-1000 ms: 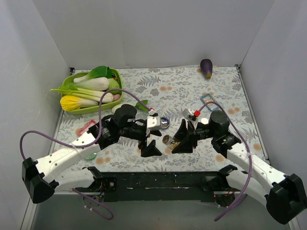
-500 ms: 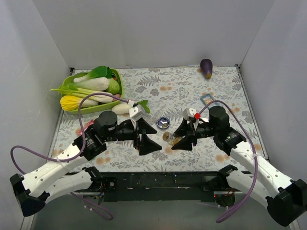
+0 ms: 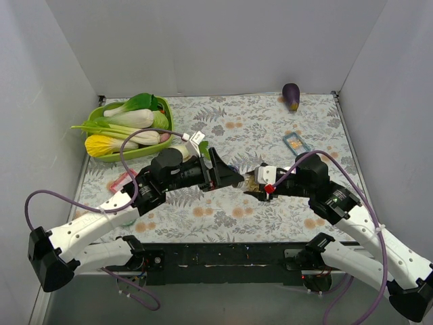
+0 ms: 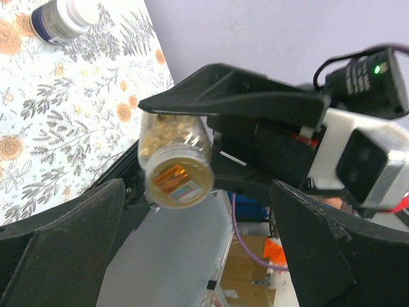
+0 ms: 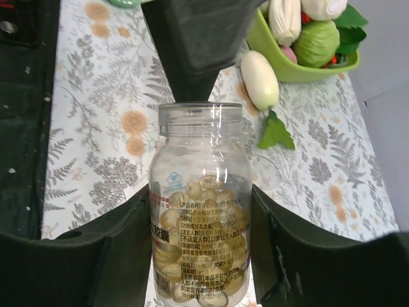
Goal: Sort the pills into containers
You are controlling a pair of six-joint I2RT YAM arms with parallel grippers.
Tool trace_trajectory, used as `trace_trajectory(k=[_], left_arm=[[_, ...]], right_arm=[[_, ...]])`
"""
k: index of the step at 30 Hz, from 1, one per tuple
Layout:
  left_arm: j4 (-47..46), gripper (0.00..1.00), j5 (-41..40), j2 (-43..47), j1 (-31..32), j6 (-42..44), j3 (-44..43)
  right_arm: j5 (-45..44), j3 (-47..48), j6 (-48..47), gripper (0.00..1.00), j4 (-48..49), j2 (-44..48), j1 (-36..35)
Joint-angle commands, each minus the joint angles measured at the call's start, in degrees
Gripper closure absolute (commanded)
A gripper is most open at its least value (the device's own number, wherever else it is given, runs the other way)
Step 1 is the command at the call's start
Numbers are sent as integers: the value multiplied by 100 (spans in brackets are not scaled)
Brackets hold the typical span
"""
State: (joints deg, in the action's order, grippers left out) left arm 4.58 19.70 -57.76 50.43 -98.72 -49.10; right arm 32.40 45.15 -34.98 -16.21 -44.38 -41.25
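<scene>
**Pill bottle held up where the two arms meet**

From overhead, the left pincer [image 3: 233, 177] and the right pincer [image 3: 256, 184] come nose to nose above the middle of the surface [image 3: 270, 122], and whatever sits between them is a small blur. The right wrist view makes it plain. It is a clear pill bottle [image 5: 198, 211], roughly half full of yellow capsules, with its clear cap facing away. The right pincer pinches the bottle's body from both sides. A black finger of the left pincer points at the cap, though I cannot tell whether it touches.

In the left wrist view the left pincer is spread wide with nothing in it. The bottle's end, with an orange sticker, lies ahead between its fingers. This view also catches a white-capped bottle [image 4: 61, 18] standing on the surface beyond the left finger.

The overhead view shows containers. A blue tray [image 3: 295, 143] lies beyond the right pincer, off to its right. A pink tray [image 3: 122, 180] lies well behind the left pincer, beside that arm
</scene>
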Motion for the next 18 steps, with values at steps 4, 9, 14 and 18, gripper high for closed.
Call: trace_trajectory(k=[4,9,14,18], left_arm=[[430,12,-450,-376,10,-306,-662],[579,19,-423,-482,19,-174,-679],[702,37,-380,-649,19,27,-785],[737,54,-318,-772,19,177,-864]], right_arm=[[-849,249,-501,99,109,-53,-137],[-841,223,-413,99,144,-88,-146],[-806,231,-343,99,162,-106,-137],[-753,214,-290,99,153,-97,-146]])
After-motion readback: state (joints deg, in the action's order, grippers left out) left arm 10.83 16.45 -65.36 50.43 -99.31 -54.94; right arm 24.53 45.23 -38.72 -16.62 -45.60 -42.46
